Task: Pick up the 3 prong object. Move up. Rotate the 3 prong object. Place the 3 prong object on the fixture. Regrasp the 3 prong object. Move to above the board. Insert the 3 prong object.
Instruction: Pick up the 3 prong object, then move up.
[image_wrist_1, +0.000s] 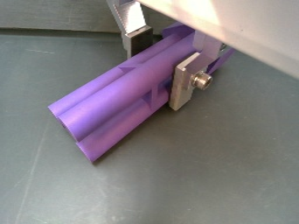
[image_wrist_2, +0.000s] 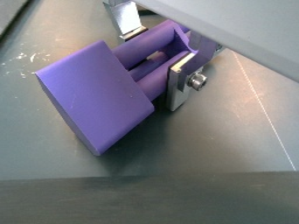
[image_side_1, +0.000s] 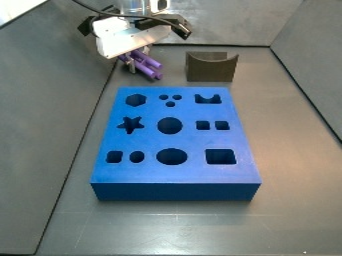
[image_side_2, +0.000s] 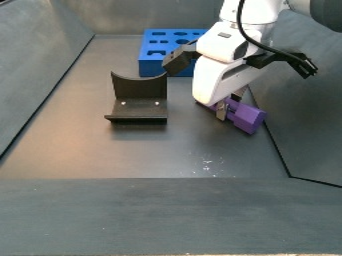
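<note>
3 prong object (image_wrist_2: 100, 96): on floor beside fixture (image_side_2: 136, 98), light rigid plastic, probably slick
claw (image_wrist_1: 158, 61): closed across its prongs; grip round sides
board (image_side_1: 174, 145): well apart

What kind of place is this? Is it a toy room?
Probably a robot test bench, not a toy room: a dark walled tray holds a blue board of shaped holes and a fixture, while the gripper clamps a purple 3 prong object.

Dark grey matte floor (image_side_1: 307, 190). On it: thick bright-blue board (image_side_1: 174, 140) with shaped cutouts; dark olive-brown notched fixture (image_side_1: 210, 66); light-purple plastic 3 prong object (image_side_2: 245, 116), gripper (image_wrist_2: 156, 59) around it.
</note>
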